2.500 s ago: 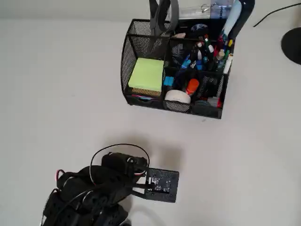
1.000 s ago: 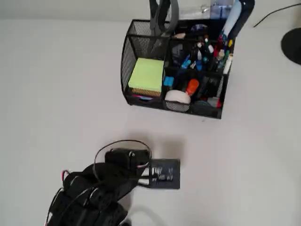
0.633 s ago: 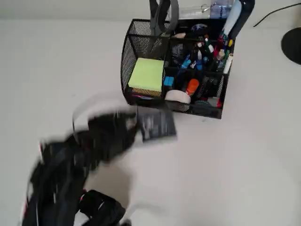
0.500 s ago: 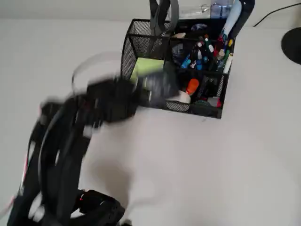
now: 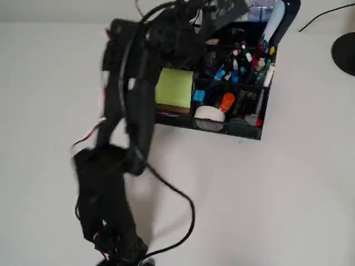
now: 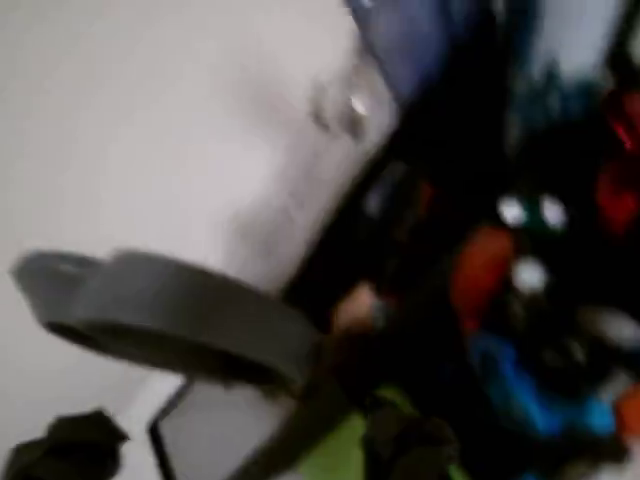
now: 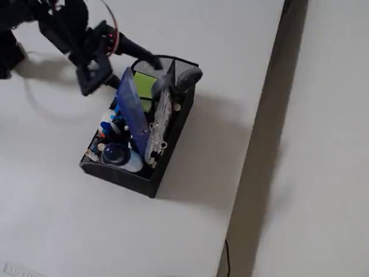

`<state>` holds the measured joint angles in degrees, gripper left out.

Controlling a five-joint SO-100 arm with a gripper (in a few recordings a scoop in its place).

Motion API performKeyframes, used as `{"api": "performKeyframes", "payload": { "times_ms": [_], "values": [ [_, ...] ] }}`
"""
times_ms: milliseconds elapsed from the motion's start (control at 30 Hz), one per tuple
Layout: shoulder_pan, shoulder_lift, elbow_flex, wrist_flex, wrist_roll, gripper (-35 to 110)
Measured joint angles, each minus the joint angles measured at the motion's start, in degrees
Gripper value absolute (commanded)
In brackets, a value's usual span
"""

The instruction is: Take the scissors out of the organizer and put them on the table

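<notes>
The black mesh organizer stands on the white table and holds a lime-green pad, pens and a white tape roll. The scissors stand upright in its back corner, handles up. In the blurred wrist view their grey loop handle lies close by at lower left. My black arm stretches across the table, and my gripper hovers over the organizer's scissors end, just short of the handles. Blur hides how the jaws stand. In the overhead view the arm covers the scissors.
A tall blue item sticks up from the organizer's other end. A black round base and a cable lie at the far right. In the fixed view the table ends at an edge on the right. The arm's own cable loops over the table.
The arm has swung from the near table, where it lay folded, across to the organizer; the gripper now hangs over its back-left corner by the scissors. The organizer has not moved.
</notes>
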<state>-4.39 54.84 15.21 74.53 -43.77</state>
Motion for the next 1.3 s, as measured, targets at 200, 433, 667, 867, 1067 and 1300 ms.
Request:
{"api": "performKeyframes", "payload": {
  "times_ms": [200,433,667,867,1067,1300],
  "values": [
    [2.4,-3.8,-5.4,-1.1,-3.7,30],
    [3.6,-7.0,-6.4,-2.6,-4.5,25],
    [3.3,-8.8,-6.8,-4.6,-4.6,23],
    [3.0,-11.2,-8.0,-6.8,-4.8,9],
    [2.5,-14.8,-11.9,-9.0,-4.8,0],
    [2.3,-23.9,-26.2,-6.2,-3.3,0]
  ]
}}
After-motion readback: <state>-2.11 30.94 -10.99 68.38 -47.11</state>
